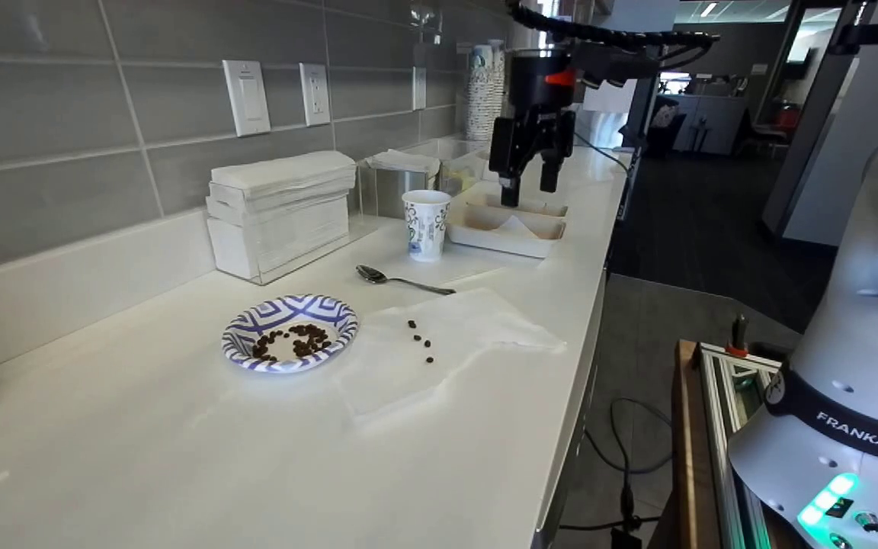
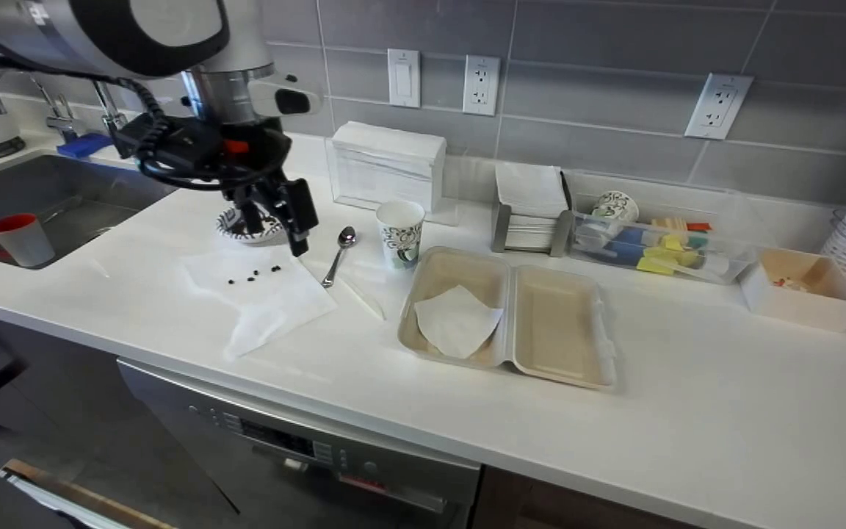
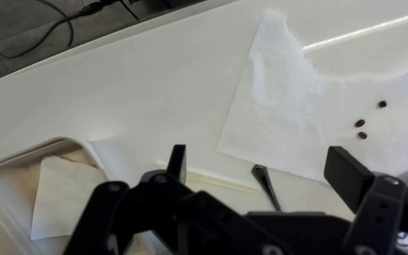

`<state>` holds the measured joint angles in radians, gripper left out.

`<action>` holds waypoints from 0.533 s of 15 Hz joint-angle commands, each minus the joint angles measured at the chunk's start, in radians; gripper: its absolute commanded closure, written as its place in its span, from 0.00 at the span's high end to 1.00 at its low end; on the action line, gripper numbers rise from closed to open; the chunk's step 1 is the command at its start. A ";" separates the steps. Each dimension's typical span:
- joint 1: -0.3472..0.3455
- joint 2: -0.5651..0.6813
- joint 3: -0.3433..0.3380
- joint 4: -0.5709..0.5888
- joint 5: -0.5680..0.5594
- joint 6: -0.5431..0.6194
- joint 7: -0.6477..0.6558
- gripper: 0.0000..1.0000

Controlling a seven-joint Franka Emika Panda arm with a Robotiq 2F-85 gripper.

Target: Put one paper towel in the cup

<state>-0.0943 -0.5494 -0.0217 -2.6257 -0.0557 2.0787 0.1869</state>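
Observation:
A thin white paper towel sheet (image 1: 477, 320) lies flat on the counter with several dark beans on it; it also shows in an exterior view (image 2: 272, 308) and the wrist view (image 3: 275, 120). The white cup (image 1: 427, 229) with printed markings stands upright, also in an exterior view (image 2: 400, 239); it does not show in the wrist view. My gripper (image 1: 530, 191) is above the counter, also in an exterior view (image 2: 276, 231). In the wrist view the fingers (image 3: 257, 159) are wide apart with nothing between them, above the spoon handle and the sheet's edge.
A big white towel block (image 1: 286, 213) stands by the wall. A blue-patterned plate (image 1: 241, 335) of beans, a spoon (image 2: 337, 257), a thin stick (image 2: 361, 296) and an open takeout container (image 2: 562, 323) holding white paper (image 2: 456, 319) lie nearby. A napkin holder (image 2: 533, 209) stands behind.

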 commanded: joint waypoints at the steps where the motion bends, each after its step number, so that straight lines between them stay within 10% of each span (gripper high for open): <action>1: -0.063 0.127 -0.077 0.100 -0.017 0.052 -0.063 1.00; 8: -0.131 0.332 -0.151 0.244 0.011 0.149 0.011 1.00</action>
<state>-0.2048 -0.3213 -0.1636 -2.4427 -0.0585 2.1830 0.1490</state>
